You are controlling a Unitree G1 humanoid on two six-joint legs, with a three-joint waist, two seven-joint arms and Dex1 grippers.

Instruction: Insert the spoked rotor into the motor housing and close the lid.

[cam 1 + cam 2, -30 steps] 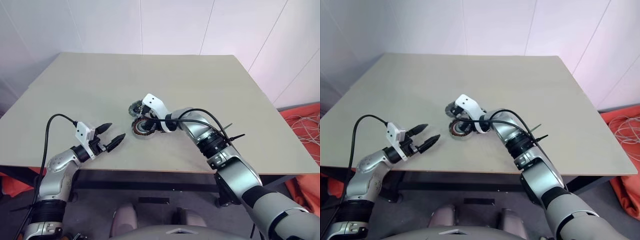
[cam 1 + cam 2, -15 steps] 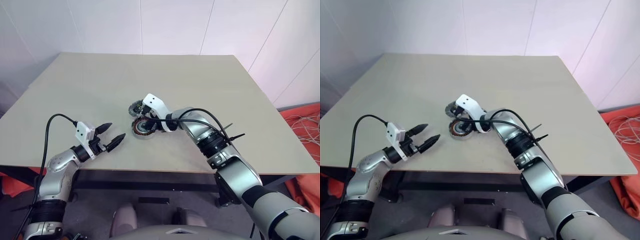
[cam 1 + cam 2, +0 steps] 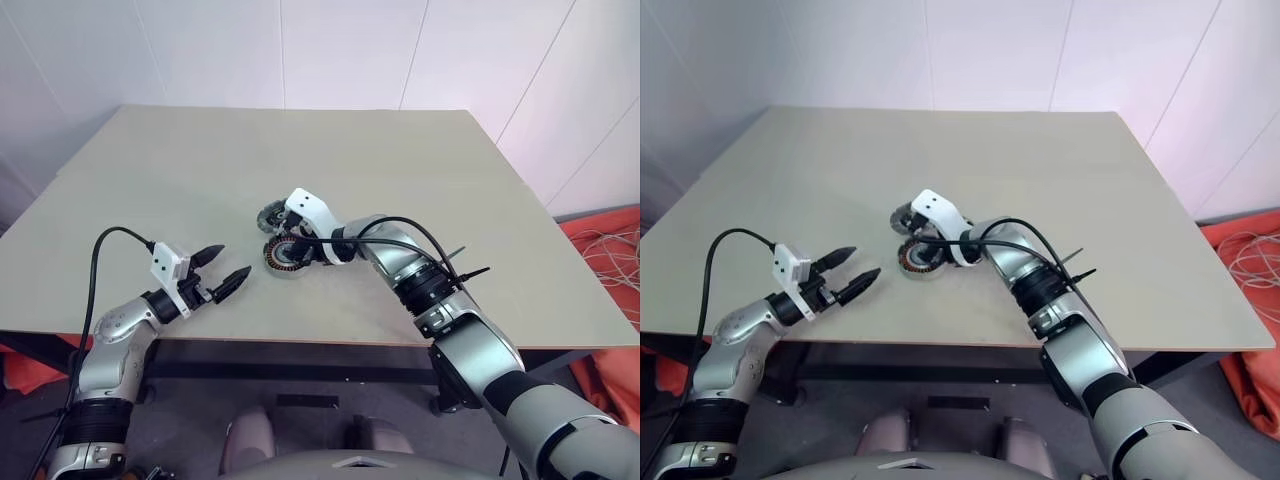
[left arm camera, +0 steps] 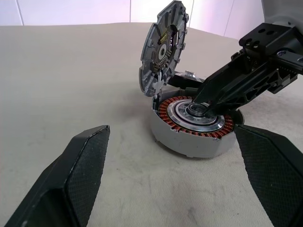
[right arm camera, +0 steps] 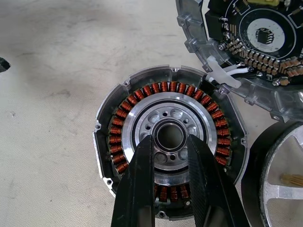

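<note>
Beige table, white walls behind. Left gripper idle, jaws spread, empty. Motor housing mid-table, lid hinged upright. Right gripper nearly pinched over the hub, holding it. Spoked rotor just beside the housing; right arm nearer.

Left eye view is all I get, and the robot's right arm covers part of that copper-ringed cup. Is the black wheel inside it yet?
Observer: No. In the right wrist view the spoked rotor lies on the table beside the motor housing, whose windings are bare.
Operator: And the lid?
Observer: The left wrist view shows the lid standing on edge at the housing's rim, its inner face with small components showing.
Operator: Where exactly is that gripper?
Observer: The right gripper has its tip at the housing's silver centre hub.
</note>
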